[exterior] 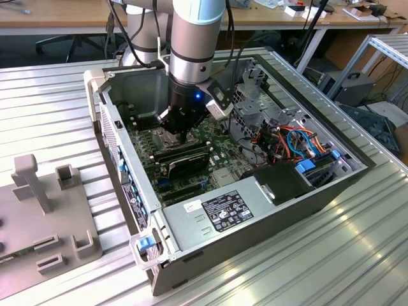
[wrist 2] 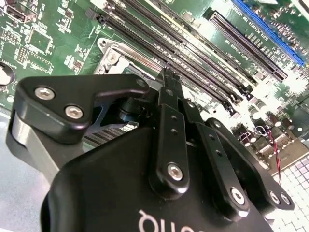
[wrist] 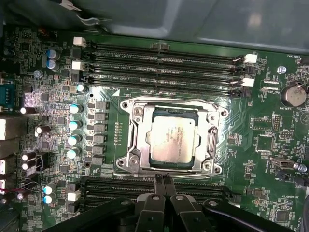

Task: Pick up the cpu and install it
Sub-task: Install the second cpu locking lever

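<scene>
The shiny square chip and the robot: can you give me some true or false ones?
1. The cpu lies inside the metal socket frame. True.
2. The fingers are clamped on the cpu. False: they are shut on nothing, beside the socket.
3. The motherboard is red. False: it is green.
4. Long black memory slots run on both sides of the socket. True.
5. The arm reaches down into an open computer case. True.

arm [exterior: 194, 38]: vertical, pointing down | gripper [wrist: 162, 181]: fingers closed together, empty
</scene>
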### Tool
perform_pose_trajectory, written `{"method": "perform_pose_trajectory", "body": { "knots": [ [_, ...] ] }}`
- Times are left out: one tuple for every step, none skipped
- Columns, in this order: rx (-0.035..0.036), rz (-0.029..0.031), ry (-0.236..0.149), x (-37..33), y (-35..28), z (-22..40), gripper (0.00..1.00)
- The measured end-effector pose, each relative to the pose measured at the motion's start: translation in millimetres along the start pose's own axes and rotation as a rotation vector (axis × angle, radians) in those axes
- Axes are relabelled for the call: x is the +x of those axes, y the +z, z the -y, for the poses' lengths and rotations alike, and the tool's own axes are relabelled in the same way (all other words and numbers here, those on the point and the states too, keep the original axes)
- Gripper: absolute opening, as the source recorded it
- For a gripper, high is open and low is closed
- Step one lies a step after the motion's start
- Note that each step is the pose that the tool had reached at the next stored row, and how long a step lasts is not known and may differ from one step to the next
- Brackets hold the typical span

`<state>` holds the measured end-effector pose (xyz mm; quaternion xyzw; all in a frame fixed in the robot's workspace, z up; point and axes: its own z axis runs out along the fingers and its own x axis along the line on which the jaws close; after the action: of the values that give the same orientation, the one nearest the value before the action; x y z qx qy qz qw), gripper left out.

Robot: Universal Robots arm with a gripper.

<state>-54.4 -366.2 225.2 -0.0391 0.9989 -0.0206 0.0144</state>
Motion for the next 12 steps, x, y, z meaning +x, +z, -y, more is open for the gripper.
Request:
{"method": "perform_pose_trajectory", "body": {
  "knots": [
    [-0.0076,0.0007,0.001,-0.1,0.0,0.0,0.11],
    [-0.013,0.0009,0.001,0.0,-0.1,0.0,0.11],
    [-0.0198,0.0014,0.005,0.1,0.0,-0.1,0.11],
    [-0.0224,0.0018,0.009,0.0,0.0,-0.3,0.11],
    [-0.0221,0.0014,0.013,-0.1,-0.3,-0.8,0.11],
    [-0.0221,0.0013,0.016,-0.1,-0.4,-1.5,0.11],
    [-0.022,0.0012,0.018,-0.2,-0.4,-2.8,0.11],
    [-0.022,0.0012,0.021,-0.3,-0.5,-4.5,0.11],
    [-0.0219,0.0011,0.022,-0.4,-0.6,-5.7,0.11],
    [-0.0219,0.0011,0.024,-0.7,-0.7,-9.2,0.11],
    [-0.022,0.0011,0.024,-1.0,-0.8,-13.6,0.11],
    [-0.0218,0.001,0.024,-1.3,-0.9,-16.7,0.11]
  ]
}}
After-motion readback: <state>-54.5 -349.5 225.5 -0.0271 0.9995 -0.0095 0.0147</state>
